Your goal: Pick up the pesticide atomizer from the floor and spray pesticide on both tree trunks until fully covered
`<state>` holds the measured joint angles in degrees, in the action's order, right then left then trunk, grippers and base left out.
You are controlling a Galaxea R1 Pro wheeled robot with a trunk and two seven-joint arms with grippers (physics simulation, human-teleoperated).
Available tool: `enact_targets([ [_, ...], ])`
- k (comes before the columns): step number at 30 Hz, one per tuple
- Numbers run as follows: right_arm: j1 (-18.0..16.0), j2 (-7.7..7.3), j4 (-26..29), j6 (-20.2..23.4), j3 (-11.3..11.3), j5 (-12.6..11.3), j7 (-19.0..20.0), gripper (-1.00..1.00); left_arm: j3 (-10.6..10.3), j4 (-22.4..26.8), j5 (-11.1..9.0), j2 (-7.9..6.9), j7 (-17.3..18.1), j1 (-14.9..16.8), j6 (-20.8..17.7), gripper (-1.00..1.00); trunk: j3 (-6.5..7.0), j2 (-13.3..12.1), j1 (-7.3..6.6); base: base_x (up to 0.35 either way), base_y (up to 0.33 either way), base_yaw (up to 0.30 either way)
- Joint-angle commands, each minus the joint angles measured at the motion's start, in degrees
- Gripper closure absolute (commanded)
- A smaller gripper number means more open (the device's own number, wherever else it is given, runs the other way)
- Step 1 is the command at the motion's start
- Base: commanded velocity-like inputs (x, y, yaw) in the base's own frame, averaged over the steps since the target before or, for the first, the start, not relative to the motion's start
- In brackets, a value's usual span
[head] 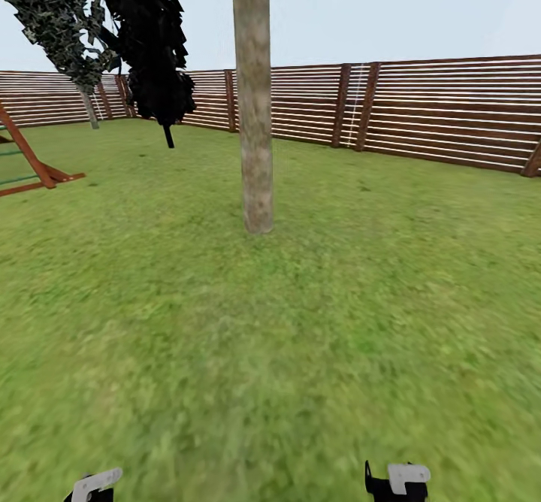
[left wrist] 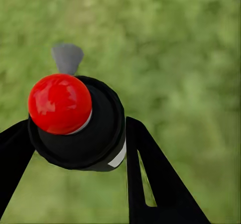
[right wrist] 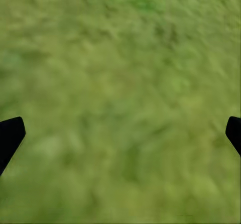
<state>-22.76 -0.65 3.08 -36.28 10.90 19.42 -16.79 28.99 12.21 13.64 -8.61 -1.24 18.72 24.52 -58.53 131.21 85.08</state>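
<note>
The pesticide atomizer (left wrist: 95, 138), a black body with a red ball cap and a grey nozzle, sits between the black fingers of my left gripper (left wrist: 75, 143), which is shut on it above the grass. My right gripper (right wrist: 120, 133) is open over bare grass, its fingertips at the frame edges with nothing between them. A tree trunk (head: 255, 111), thick, straight and mottled grey-tan, rises from the lawn straight ahead, a few metres off. Both wrists show at the bottom of the head view, left (head: 94, 485) and right (head: 398, 481). No white spray specks show.
A brown slat fence (head: 436, 111) rings the lawn at the back. A dark leafy plant (head: 154, 51) and a farther leafy tree (head: 56, 13) stand at the back left. A red-brown wooden frame (head: 34, 164) sits at the left edge.
</note>
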Motion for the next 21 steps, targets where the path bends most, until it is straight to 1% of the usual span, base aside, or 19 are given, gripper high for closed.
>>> enact_targets([
  [1,0.00,0.02,0.00,0.00,-0.01,0.00,0.00,-1.00,0.01,0.01,-0.01,0.00,0.01,0.00,0.00,1.00,0.00,0.00,0.00,0.338,0.000,0.000],
  [21,0.00,0.04,0.00,0.02,-0.01,0.00,0.00,-1.00,0.01,0.01,0.02,0.00,0.01,0.00,0.00,1.00,0.00,0.00,0.00,0.338,0.000,0.000],
])
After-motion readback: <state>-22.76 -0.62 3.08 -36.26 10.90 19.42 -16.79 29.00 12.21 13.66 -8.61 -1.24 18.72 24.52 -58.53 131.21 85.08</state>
